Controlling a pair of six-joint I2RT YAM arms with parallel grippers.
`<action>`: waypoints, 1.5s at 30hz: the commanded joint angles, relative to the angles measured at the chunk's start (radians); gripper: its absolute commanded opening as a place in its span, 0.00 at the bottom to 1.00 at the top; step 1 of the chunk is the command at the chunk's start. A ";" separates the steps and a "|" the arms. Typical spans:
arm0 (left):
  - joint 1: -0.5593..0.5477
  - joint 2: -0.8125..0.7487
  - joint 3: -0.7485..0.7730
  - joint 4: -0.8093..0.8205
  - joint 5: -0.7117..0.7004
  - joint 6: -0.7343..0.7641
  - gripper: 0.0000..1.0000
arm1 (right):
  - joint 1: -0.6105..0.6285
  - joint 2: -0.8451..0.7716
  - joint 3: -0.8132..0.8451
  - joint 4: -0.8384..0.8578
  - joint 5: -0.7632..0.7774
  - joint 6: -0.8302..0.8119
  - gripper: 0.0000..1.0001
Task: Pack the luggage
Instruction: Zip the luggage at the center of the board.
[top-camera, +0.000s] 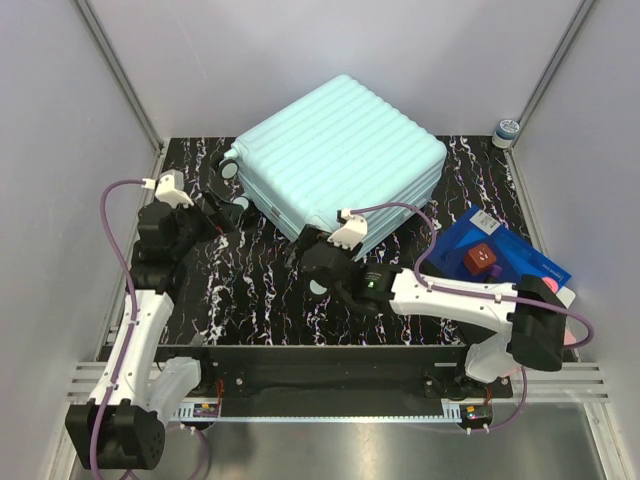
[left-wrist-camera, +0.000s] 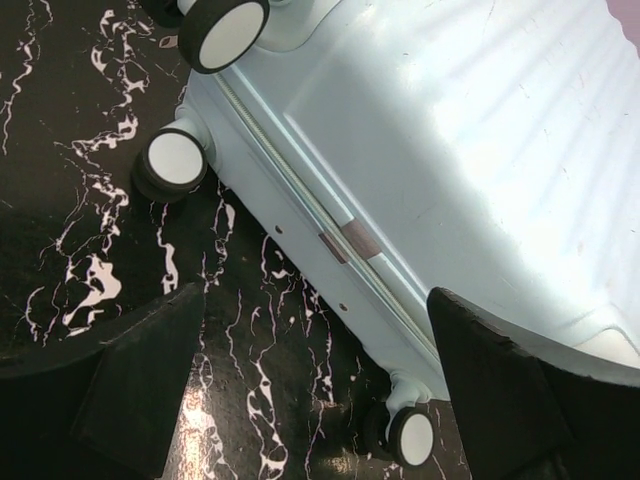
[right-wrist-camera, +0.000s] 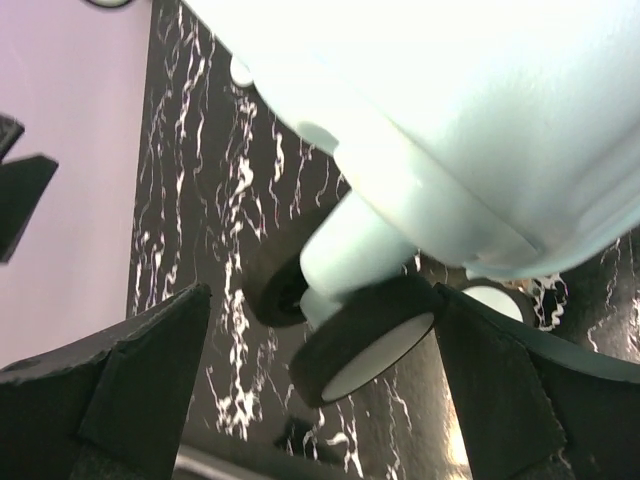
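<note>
The luggage (top-camera: 340, 155) is a mint-green ribbed suitcase lying shut on the black marbled table (top-camera: 250, 290), its wheeled end turned toward the arms. My left gripper (top-camera: 222, 218) hovers open by the left wheels. In the left wrist view its fingers (left-wrist-camera: 140, 390) straddle bare table and the suitcase's lower edge (left-wrist-camera: 450, 150), with a wheel (left-wrist-camera: 410, 435) low between them. My right gripper (top-camera: 303, 250) is open at the near corner. In the right wrist view a corner wheel (right-wrist-camera: 365, 340) sits between the fingers, close against the right finger (right-wrist-camera: 510, 390). Neither gripper grips anything.
A flat blue box (top-camera: 520, 262) lies at the right of the table with a small red-brown block (top-camera: 480, 258) on it. A small capped jar (top-camera: 507, 130) stands in the back right corner. Grey walls close in on both sides.
</note>
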 joint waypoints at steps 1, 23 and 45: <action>0.005 -0.024 -0.011 0.079 0.047 -0.019 0.99 | 0.011 0.047 0.072 0.016 0.145 0.064 0.97; 0.039 -0.043 -0.032 0.085 0.021 -0.025 0.99 | 0.014 0.084 0.066 -0.069 0.243 0.078 0.00; -0.110 0.079 0.053 0.178 -0.072 0.119 0.99 | 0.012 -0.487 -0.316 -0.244 0.367 -0.114 0.00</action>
